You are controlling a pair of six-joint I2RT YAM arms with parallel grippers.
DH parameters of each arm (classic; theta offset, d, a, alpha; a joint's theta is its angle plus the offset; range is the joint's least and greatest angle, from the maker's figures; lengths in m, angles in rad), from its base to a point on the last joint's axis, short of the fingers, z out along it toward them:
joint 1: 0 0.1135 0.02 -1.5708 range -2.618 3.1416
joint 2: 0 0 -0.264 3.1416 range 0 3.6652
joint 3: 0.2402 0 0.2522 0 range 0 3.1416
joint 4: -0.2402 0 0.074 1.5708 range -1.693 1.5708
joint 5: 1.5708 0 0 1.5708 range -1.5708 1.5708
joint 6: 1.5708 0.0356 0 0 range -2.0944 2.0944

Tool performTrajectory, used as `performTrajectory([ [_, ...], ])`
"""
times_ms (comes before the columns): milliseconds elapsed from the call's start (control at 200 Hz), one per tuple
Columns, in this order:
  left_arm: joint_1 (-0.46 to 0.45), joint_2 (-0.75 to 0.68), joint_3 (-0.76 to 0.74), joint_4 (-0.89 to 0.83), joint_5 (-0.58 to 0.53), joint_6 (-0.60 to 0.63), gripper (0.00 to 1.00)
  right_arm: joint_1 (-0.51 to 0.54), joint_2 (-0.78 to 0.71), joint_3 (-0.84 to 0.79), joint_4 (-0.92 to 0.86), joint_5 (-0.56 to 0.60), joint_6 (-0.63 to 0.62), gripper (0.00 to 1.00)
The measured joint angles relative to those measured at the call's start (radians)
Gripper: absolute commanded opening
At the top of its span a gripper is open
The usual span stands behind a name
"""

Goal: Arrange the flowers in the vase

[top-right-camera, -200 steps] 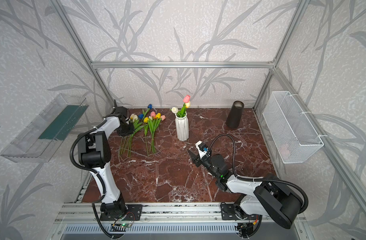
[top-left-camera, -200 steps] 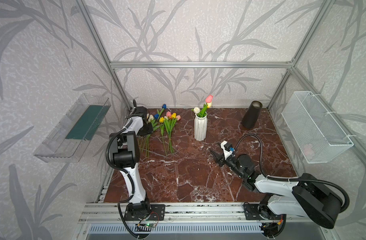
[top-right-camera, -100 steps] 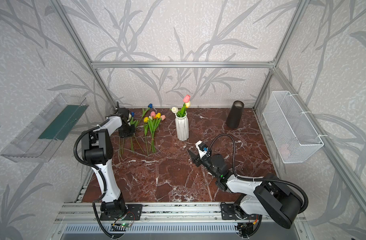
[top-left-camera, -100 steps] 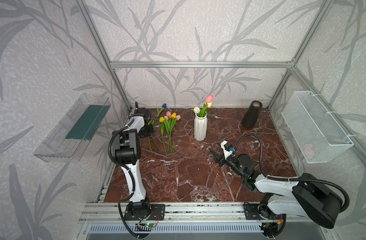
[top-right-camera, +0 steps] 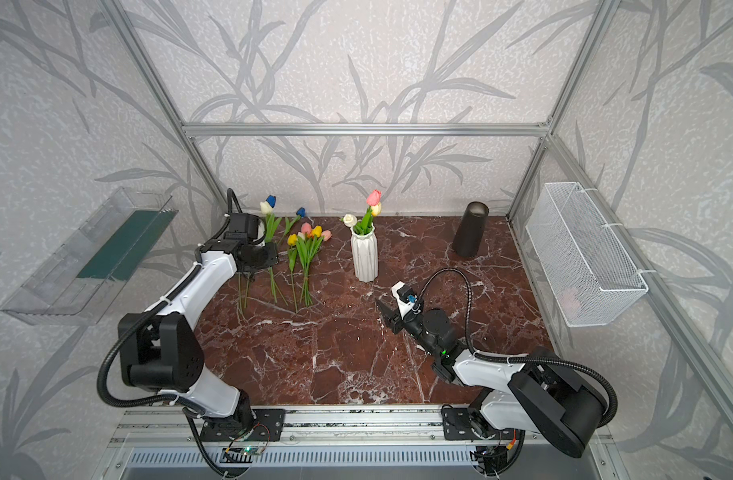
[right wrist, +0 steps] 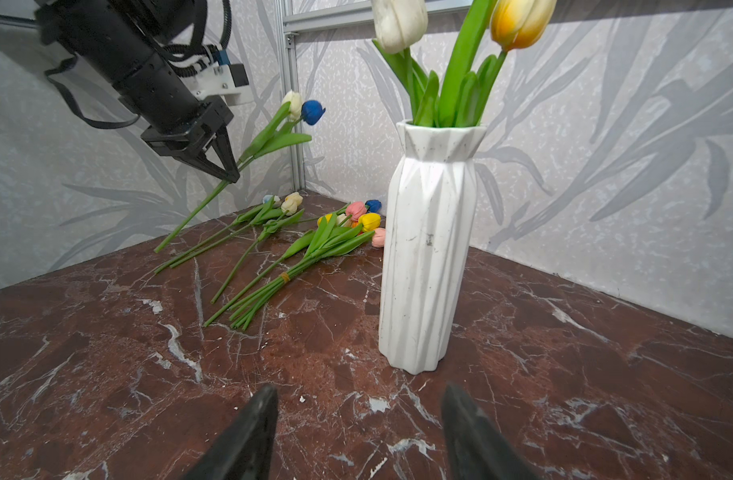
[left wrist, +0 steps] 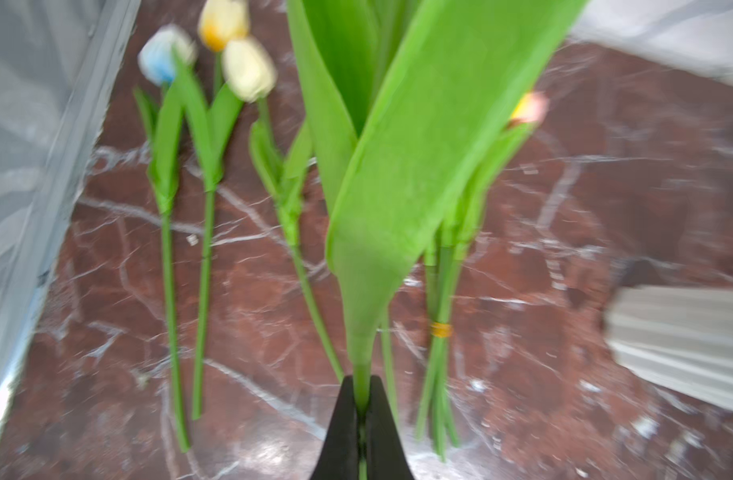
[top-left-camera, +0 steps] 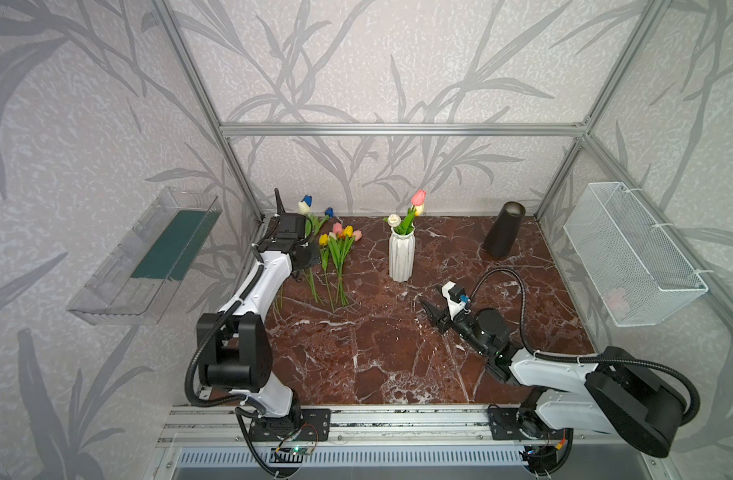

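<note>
Flowers lie mostly on the marble surface near its far left corner: several loose stems and, beside them, a bundle tied with an orange band. The left hand is closed on the held tulips, white- and blue-headed, which are tilted clear of the surface. The white vase stands upright, holding three tulips. The right hand, jaws apart and empty, hovers low near the vase.

Leaf-patterned grey walls, red-brown marble floor
</note>
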Motion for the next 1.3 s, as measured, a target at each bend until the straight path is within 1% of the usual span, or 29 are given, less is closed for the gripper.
performTrajectory([
  [65,-0.039,-0.098,-0.077,0.095,0.044,0.009,0.00,0.000,0.000,0.000,0.000,0.000,0.000,0.64],
  [130,-0.072,-0.198,-0.166,0.235,0.101,0.017,0.00,0.000,0.000,0.000,0.002,0.000,0.000,0.64],
  [245,-0.090,-0.340,-0.309,0.505,0.231,0.011,0.00,0.000,-0.002,0.000,0.009,-0.001,-0.004,0.72],
  [285,-0.090,-0.357,-0.331,0.580,0.270,0.007,0.00,0.000,-0.008,0.000,0.007,-0.001,-0.007,0.77],
  [325,-0.091,-0.365,-0.345,0.659,0.314,0.006,0.00,0.000,-0.018,0.000,0.003,-0.002,-0.005,0.78],
  [465,-0.095,-0.354,-0.387,0.908,0.440,-0.002,0.00,-0.046,-0.087,0.040,-0.092,-0.027,0.034,0.78],
  [600,-0.100,-0.312,-0.390,1.022,0.507,-0.009,0.00,-0.134,-0.121,0.101,-0.132,-0.071,0.088,0.79],
  [700,-0.110,-0.288,-0.386,0.998,0.494,-0.021,0.00,-0.207,-0.117,0.173,-0.217,-0.136,0.163,0.80],
  [795,-0.120,-0.286,-0.386,0.892,0.433,-0.038,0.00,-0.258,-0.085,0.291,-0.332,-0.218,0.220,0.82],
  [850,-0.125,-0.286,-0.386,0.829,0.396,-0.046,0.00,-0.274,-0.059,0.366,-0.393,-0.260,0.221,0.85],
  [985,-0.129,-0.272,-0.386,0.613,0.298,-0.058,0.00,-0.275,0.019,0.500,-0.479,-0.354,0.191,0.92],
  [1090,-0.130,-0.227,-0.388,0.490,0.263,-0.069,0.00,-0.273,0.126,0.602,-0.513,-0.414,0.143,0.95],
  [1180,-0.131,-0.205,-0.415,0.461,0.253,-0.080,0.00,-0.272,0.203,0.661,-0.518,-0.444,0.100,0.96],
  [1300,-0.131,-0.199,-0.453,0.460,0.252,-0.097,0.00,-0.270,0.290,0.727,-0.518,-0.458,0.057,0.97],
])
